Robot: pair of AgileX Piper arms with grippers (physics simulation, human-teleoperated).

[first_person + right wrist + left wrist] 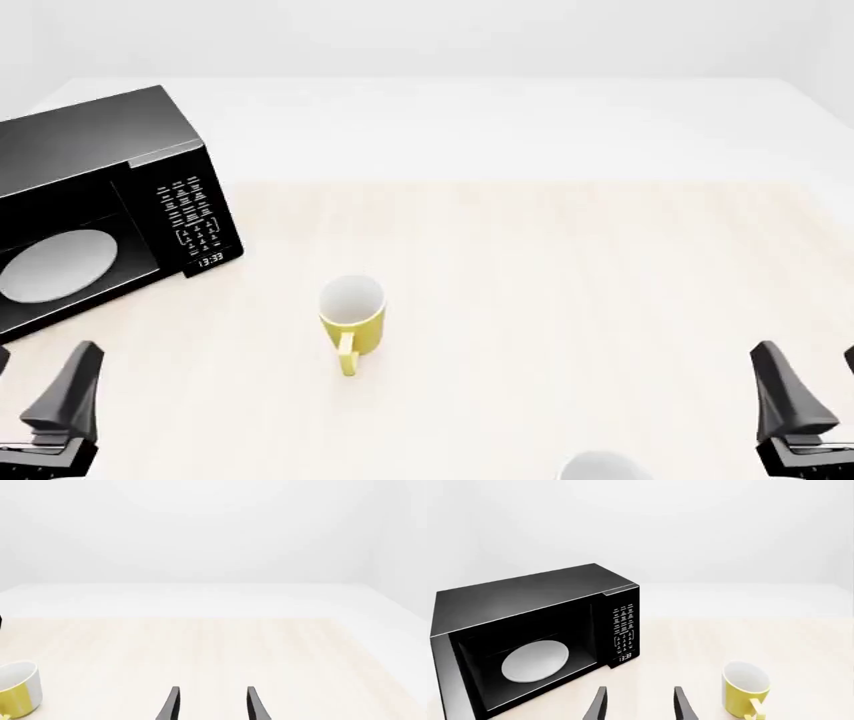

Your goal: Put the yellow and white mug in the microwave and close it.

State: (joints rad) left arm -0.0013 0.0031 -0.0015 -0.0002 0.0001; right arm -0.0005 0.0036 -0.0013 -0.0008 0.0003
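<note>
A: Where is the mug, and how far along?

B: The small cylindrical yellow mug with white inside and yellow loop handle [352, 318] stands upright on the pale wood-grain desk [561, 290], handle toward the arms' side, near the middle and a little to the left. It is outside and well apart from the large black boxy microwave [100, 200] at far left. I judge nothing is done: mug not grasped, not yet inside, closing step still ahead.

A: The microwave's state?

B: Its cavity looks open to view, with the round white turntable plate [56, 264] showing. No door is visible in any view, so I cannot tell how it stands. Button panel and clock sit at the cavity's right.

A: End effectors?

B: Left end effector [639, 705]: released, fingers spread, nothing between them; the mug lies ahead and off to one side. Right end effector [212, 705]: also released and empty, well apart from the mug.

A: Counts?

B: One mug, one microwave, one turntable plate, two arms. Also one white rounded object [603, 468] at the near edge, cut off, so I cannot identify it.
</note>
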